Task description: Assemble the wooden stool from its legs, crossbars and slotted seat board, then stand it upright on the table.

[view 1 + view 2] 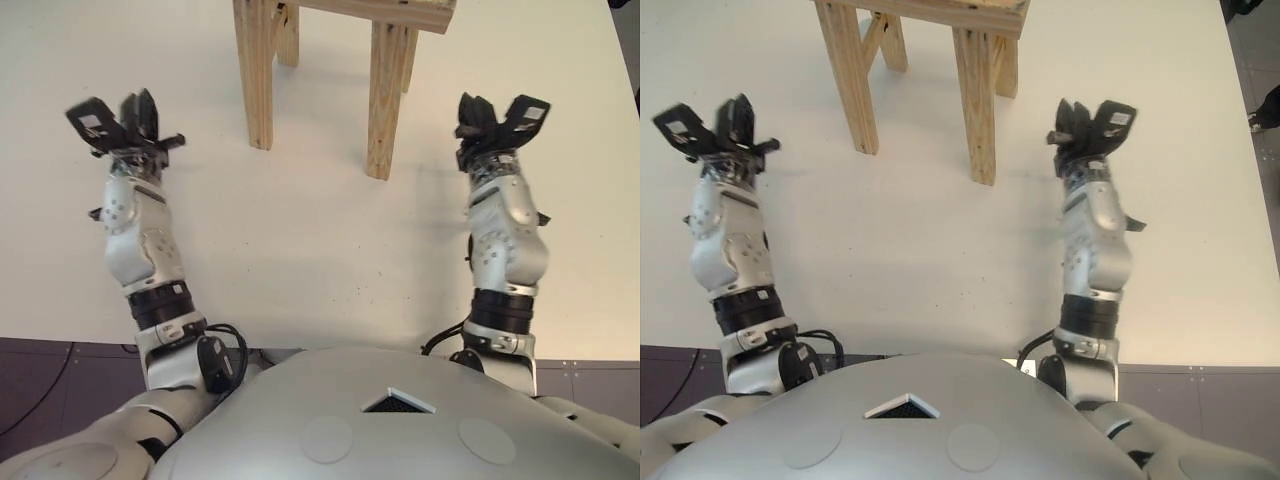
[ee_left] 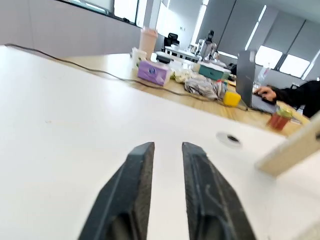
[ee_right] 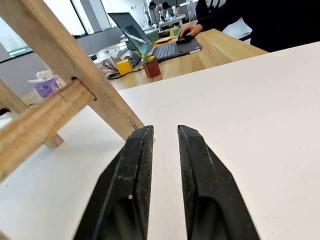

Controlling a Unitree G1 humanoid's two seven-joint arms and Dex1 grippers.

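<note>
- Locate the stool. It stands upright on the counter, legs down and seat board on top, ahead of the robot and between the two arms.
- Note the long axis. The legs run near vertical with a slight splay. A crossbar is seated in the leg nearest the right wrist.
- Check the left fingers. They are parted by a narrow gap and hold nothing. They sit out to the stool's left, apart from the near-left leg.
- Check the right fingers. They have the same narrow gap and are empty. They point toward the foot of the near-right leg, which lies inboard and ahead.
- Treat the right arm as the nearer one. Any steadying move would go inward from that side.
- Judge the assembly as complete. A further grasp is probably not needed.
</note>
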